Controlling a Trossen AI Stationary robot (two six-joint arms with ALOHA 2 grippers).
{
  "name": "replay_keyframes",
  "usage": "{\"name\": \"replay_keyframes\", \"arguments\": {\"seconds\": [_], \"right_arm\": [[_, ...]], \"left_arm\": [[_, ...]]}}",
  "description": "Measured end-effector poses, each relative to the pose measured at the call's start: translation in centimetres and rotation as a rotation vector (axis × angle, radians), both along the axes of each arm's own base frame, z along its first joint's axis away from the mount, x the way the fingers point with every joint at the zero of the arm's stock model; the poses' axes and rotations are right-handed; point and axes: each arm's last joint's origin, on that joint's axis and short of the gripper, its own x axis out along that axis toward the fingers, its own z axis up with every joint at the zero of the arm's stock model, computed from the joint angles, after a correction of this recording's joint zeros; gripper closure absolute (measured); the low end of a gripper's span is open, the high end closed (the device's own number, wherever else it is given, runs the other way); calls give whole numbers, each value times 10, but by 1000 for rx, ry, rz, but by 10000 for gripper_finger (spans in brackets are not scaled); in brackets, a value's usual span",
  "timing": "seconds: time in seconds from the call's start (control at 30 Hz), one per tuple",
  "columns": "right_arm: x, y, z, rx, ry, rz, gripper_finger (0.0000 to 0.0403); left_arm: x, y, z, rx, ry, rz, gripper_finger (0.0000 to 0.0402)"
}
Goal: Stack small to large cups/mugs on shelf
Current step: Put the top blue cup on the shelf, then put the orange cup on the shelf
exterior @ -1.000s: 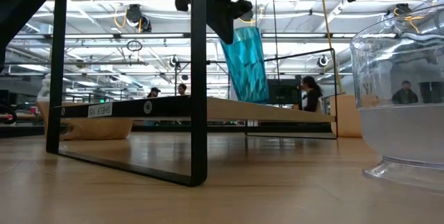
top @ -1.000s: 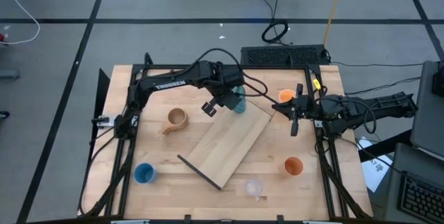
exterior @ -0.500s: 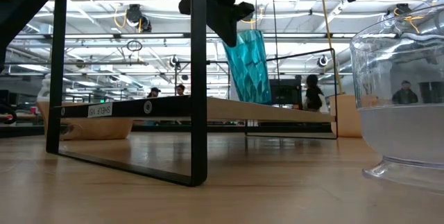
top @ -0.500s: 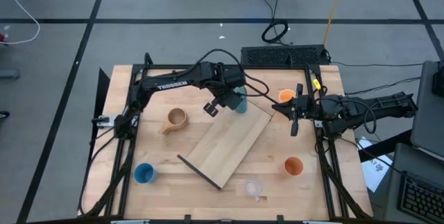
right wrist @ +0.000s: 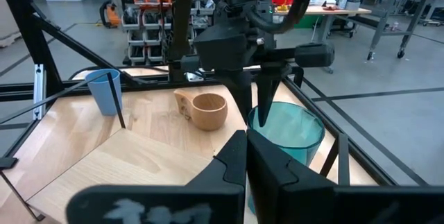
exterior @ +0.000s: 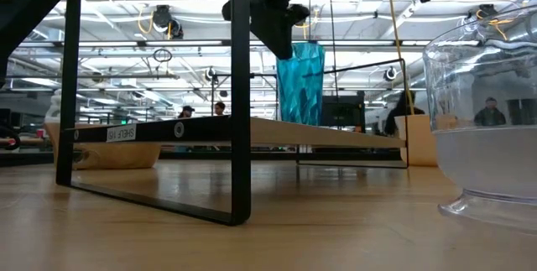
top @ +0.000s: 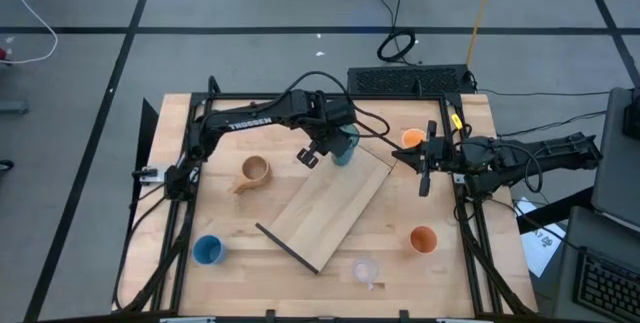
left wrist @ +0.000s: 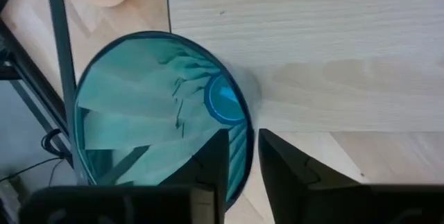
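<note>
The tall teal tumbler (top: 345,146) stands upright with its base on the far corner of the light-wood shelf (top: 325,203). My left gripper (left wrist: 243,168) hangs over it, pointing steeply down and open. One finger is inside the tumbler's rim and one outside, with a gap showing between them. The low view shows the tumbler (exterior: 300,82) under the left gripper (exterior: 281,36). My right gripper (top: 425,168) hovers shut at the table's right side and holds nothing. My left gripper straddles the tumbler's rim (left wrist: 247,148) from above, one finger inside the cup and one outside. Whether either finger touches the wall, I cannot tell. The tumbler stands on the shelf by itself, upright.
On the tabletop around the shelf stand a tan handled mug (top: 256,171), a small blue cup (top: 207,250), two orange cups (top: 412,139) (top: 423,239) and a small clear cup (top: 365,270). Black rails (exterior: 240,95) close the shelf's ends.
The teal tumbler was tilted under my left gripper. It has tipped upright and now stands straight on the shelf. The gripper itself has stayed nearly in place above it.
</note>
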Motion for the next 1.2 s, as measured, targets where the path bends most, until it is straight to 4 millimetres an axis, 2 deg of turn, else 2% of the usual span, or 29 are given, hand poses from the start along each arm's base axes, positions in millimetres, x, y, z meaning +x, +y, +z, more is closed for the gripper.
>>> {"name": "replay_keyframes", "arguments": {"seconds": [0.23, 0.4, 0.5, 0.67, 0.83, 1.03, 1.2], "right_arm": [[0, 0, 0, -1, 0, 1, 403], [0, 0, 0, -2, 0, 1, 403], [0, 0, 0, -2, 0, 1, 403], [0, 0, 0, 0, 0, 1, 403], [0, 0, 0, 5, -1, 0, 403], [2, 0, -1, 82, -8, -15, 403], [3, 1, -2, 100, -7, -16, 403]], "left_arm": [[3, -1, 3, -3, -43, 20, 257], [-2, -5, 14, 0, -76, 49, 218], [-7, -7, 21, 9, -83, 69, 204], [-21, -14, 47, 13, -150, 92, 199], [-46, -28, 82, -9, -247, 107, 199], [-87, -49, 127, -67, -376, 146, 199], [-124, -63, 154, -127, -445, 191, 199]]}}
